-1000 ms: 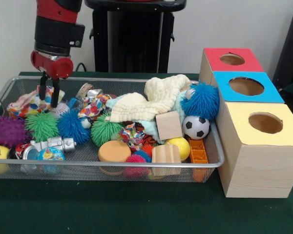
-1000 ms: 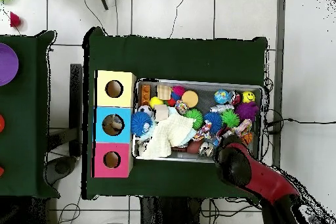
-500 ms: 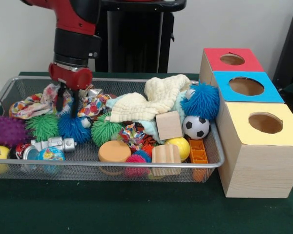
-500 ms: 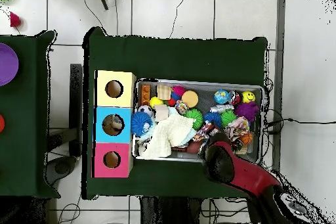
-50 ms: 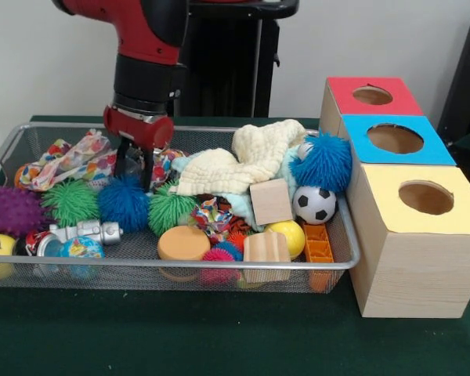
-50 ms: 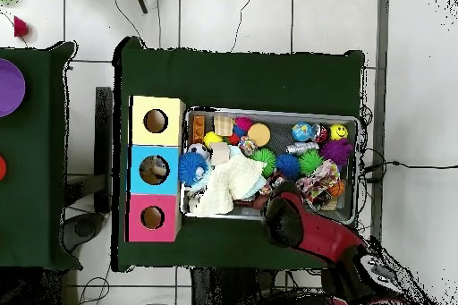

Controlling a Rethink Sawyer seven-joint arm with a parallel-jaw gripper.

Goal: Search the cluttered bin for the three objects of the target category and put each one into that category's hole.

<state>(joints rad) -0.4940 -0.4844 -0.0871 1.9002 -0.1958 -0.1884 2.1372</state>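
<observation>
The gripper [image 5: 135,166] is hanging low in the wire bin [image 5: 219,269], left of centre in the front view, its dark fingers wide open and gripping nothing, tips dipping behind the blue spiky ball [image 5: 124,203] and beside the patterned cloth [image 5: 70,160]. Which category is wanted isn't showing, so I'm guessing cloth: light, floppy, prone to snagging neighbours, best pinched at a raised fold. The three boxes with holes [image 5: 395,139] are sitting at the right, well apart from the gripper.
</observation>
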